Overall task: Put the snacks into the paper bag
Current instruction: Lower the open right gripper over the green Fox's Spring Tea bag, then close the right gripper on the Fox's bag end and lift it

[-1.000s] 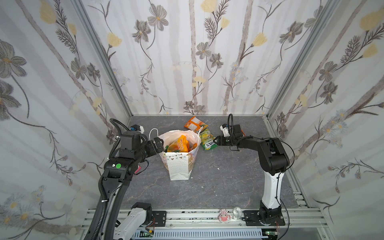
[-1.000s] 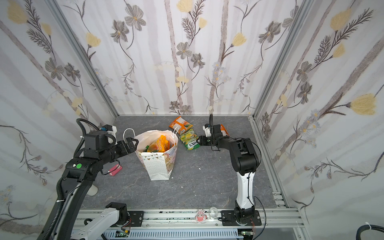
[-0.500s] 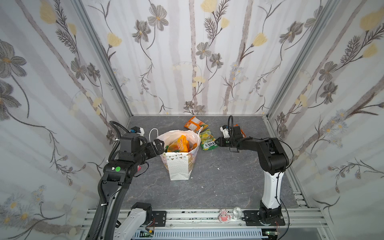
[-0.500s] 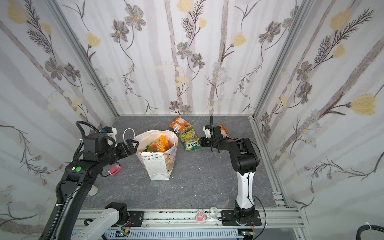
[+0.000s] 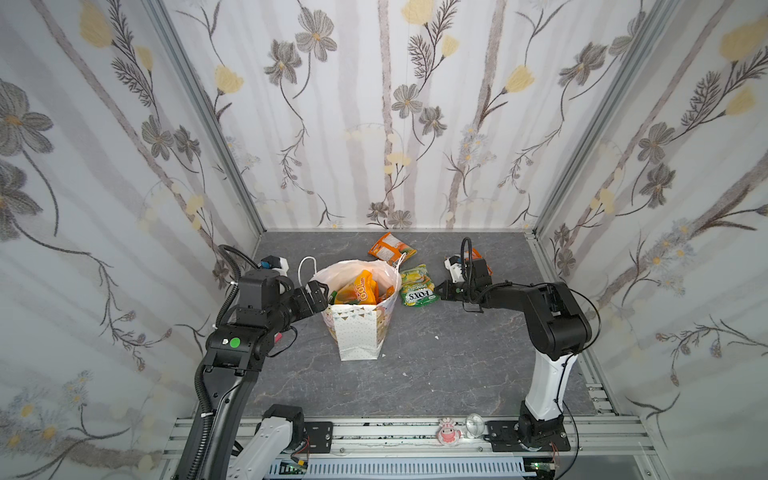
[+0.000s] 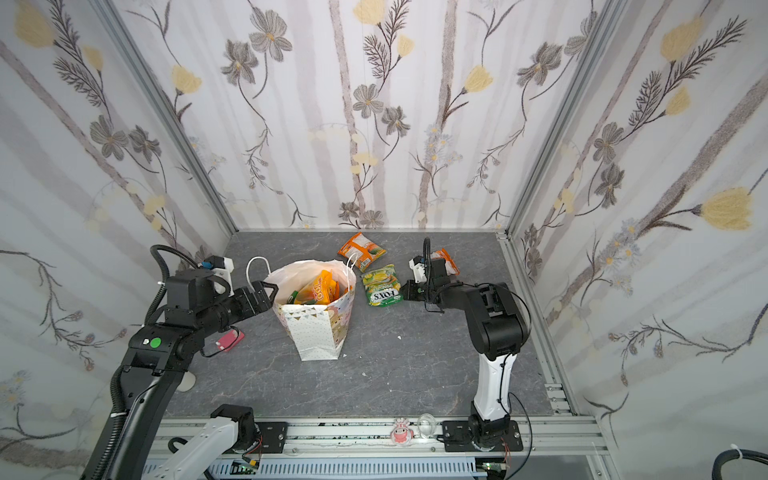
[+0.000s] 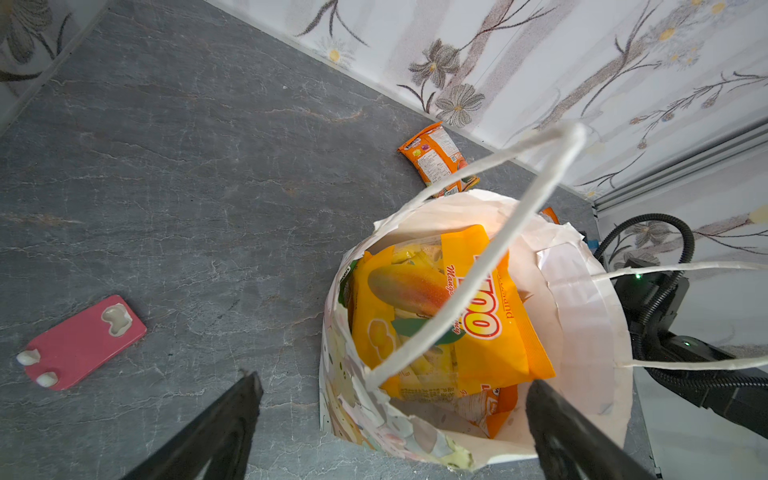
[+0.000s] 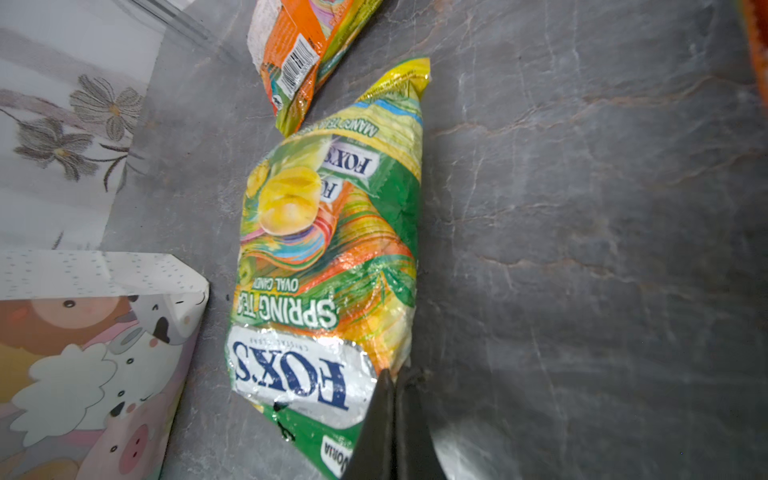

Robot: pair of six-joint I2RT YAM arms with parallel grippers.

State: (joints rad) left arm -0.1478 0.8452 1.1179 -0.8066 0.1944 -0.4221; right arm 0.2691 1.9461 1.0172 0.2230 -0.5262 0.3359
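The paper bag point(image 5: 359, 332) is standing on the worktop point(image 5: 436, 365), already holding several orange snacks point(image 7: 478, 332). Three are remaining outside:

- green packet point(image 8: 332, 249)
- orange packet point(image 5: 390, 247)
- half-hidden packet point(image 6: 452, 262)

The right tool point(image 8: 395, 378) is clenching at the green packet's edge; grip unconfirmed. The left tool point(image 5: 322, 294) is waiting released at the bag rim.

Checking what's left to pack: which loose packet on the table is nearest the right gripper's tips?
The green-and-yellow FOX'S packet beside the paper bag; the right gripper pinches its edge. The other loose packets are orange.
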